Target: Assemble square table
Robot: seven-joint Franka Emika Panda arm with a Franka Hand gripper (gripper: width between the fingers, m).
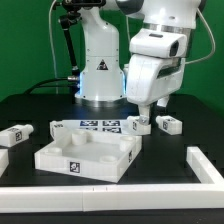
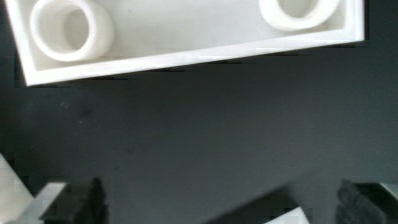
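One square panel lies on the tabletop, two leg posts at its 2 o'clock, one leg post at 10 o'clock; hand stands wide, empty; tags illegible.

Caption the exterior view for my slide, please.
Open gripper hangs near a leg post beside the square table panel.

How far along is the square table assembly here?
Done: nothing joined; the tabletop panel lies with no legs fitted. In hand: nothing; the tool is open and empty near a loose leg. Left: fitting every leg, including another leg lying apart.
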